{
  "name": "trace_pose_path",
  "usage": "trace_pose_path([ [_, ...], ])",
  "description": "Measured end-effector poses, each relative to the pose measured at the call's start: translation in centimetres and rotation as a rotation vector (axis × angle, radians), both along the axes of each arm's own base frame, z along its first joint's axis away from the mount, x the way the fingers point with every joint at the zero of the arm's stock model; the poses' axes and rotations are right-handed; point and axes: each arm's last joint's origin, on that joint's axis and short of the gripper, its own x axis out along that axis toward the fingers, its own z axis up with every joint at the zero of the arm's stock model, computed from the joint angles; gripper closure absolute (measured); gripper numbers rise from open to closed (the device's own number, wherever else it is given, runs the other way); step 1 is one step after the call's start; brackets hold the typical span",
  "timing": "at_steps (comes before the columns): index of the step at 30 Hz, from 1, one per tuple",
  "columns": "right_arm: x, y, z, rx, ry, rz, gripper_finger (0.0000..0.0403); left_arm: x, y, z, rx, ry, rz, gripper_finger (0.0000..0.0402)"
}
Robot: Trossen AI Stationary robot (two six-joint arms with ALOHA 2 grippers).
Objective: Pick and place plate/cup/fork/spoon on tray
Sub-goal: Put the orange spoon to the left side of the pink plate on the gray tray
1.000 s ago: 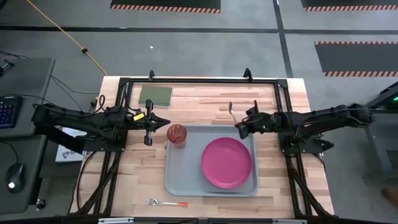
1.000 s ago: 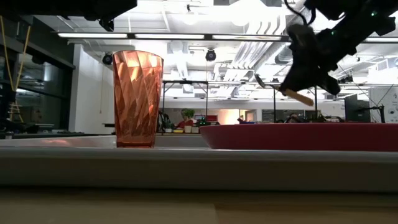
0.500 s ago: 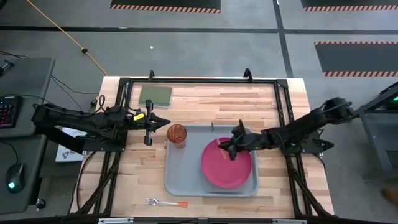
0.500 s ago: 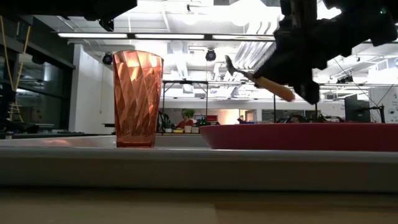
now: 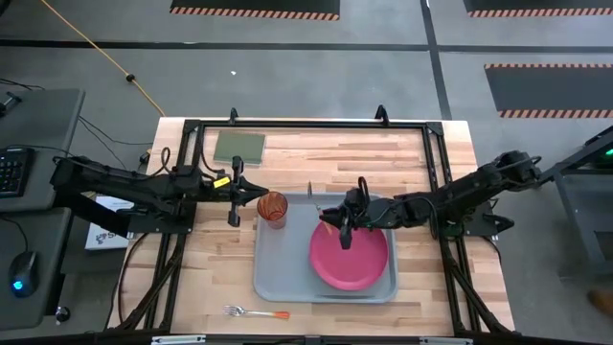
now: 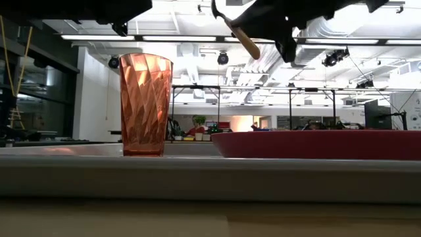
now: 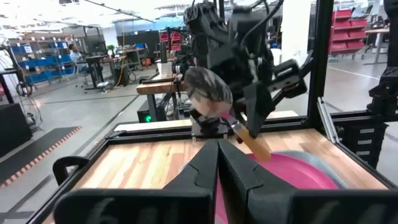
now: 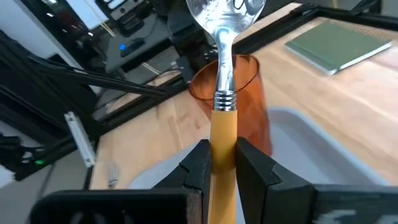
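The grey-blue tray (image 5: 278, 273) lies mid-table and carries the magenta plate (image 5: 352, 257) and the orange cup (image 5: 273, 207), which stands upright in its far left corner. My right gripper (image 5: 335, 221) hovers over the plate's far left rim, shut on the spoon (image 8: 222, 93), whose silver bowl (image 8: 225, 12) points toward the cup (image 8: 231, 87). My left gripper (image 5: 252, 192) waits shut just left of the cup. The fork (image 5: 257, 312) lies flat on the wood near the front edge. My right gripper pinches the spoon's orange handle (image 8: 222, 140) between its two fingers, short of the metal collar. The fingers reach in from the table's right and lie across the spoon, which slants across them. The spoon (image 6: 242, 38) is lifted clear above the tray and slants, bowl end higher.
A flat green pad (image 5: 239, 147) lies at the table's far left. A black frame rail (image 5: 306, 124) runs round the tabletop. Bare wood shows left of the tray (image 5: 211, 268) and beyond its far rim.
My right gripper has carried the spoon from the tray's far right corner toward the table's left, across the plate's far rim toward the cup. It has risen a little and rolled, staying shut on the handle.
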Motion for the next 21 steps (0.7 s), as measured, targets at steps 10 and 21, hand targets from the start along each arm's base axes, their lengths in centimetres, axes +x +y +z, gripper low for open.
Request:
trace_pose_path([
  [10, 0.18, 0.03, 0.47, -0.009, 0.03, -0.018, 0.0363, 0.47, 0.09, -0.08, 0.039, -0.014, 0.044, 0.0398],
  [21, 0.18, 0.03, 0.45, -0.009, 0.031, -0.018, 0.0363, 0.47, 0.1, -0.05, 0.049, -0.016, 0.045, 0.0398],
])
